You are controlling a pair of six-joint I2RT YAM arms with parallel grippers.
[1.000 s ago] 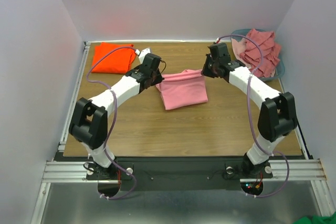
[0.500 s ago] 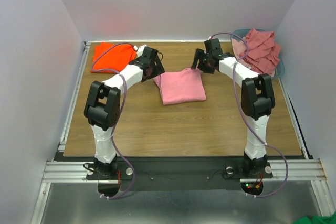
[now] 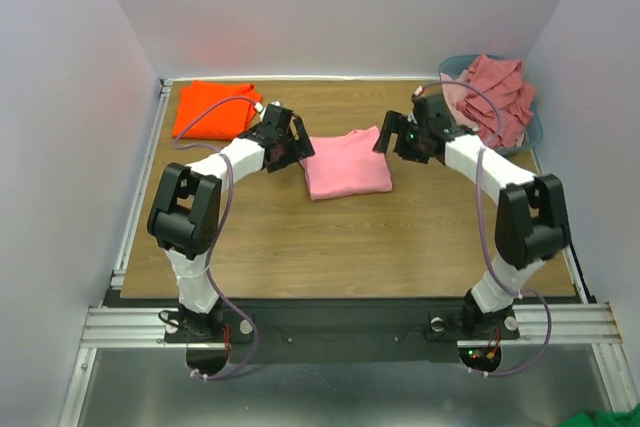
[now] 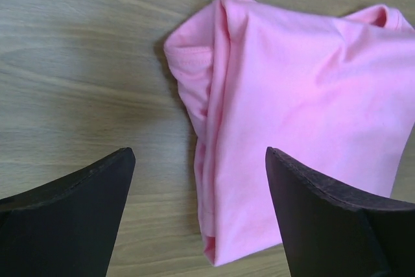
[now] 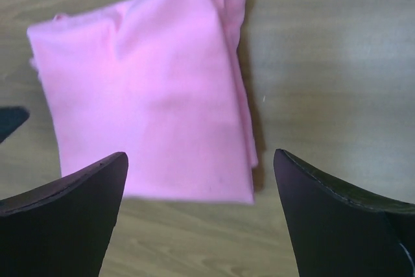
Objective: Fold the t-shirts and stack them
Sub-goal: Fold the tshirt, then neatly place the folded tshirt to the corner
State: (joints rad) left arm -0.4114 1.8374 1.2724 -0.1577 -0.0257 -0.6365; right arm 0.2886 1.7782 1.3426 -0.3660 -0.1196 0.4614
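Note:
A light pink t-shirt lies folded into a small rectangle at the middle of the wooden table. My left gripper hovers open at its left edge, nothing between the fingers; in the left wrist view the pink t-shirt lies ahead of the left gripper. My right gripper hovers open at the shirt's far right corner; its wrist view shows the pink t-shirt beyond the right gripper. An orange-red t-shirt lies folded at the far left corner.
A grey-blue tub at the far right corner holds a heap of dusty rose t-shirts. White walls enclose the table on three sides. A metal rail runs along the left edge.
Both grippers have opened and let go of the pink t-shirt, which now lies folded flat. Both arms have drawn back a little from its far edge.

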